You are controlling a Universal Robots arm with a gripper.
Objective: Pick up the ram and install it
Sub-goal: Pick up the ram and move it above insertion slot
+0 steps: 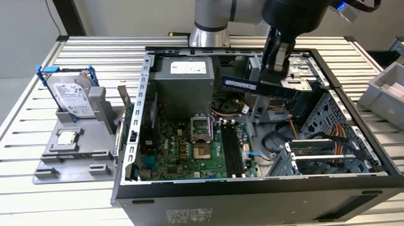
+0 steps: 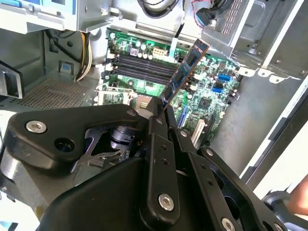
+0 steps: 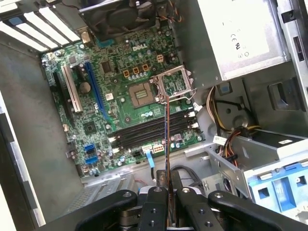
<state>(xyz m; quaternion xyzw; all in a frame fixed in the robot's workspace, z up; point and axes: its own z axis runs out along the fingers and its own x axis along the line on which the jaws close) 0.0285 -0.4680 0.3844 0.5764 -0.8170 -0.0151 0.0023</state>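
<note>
One black gripper (image 1: 272,78) pinches the thin blue ram stick (image 1: 241,84), best squared to the long black slots (image 1: 232,147) at the exterior view's six o'clock.

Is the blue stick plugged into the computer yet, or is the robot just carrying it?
Not plugged in yet. Done: the ram is picked up, pinched in the gripper. Happening now: it hangs in the air inside the open computer case, above the motherboard. Left: the long black slots are empty in both wrist views, so the ram is not pushed into one.
</note>
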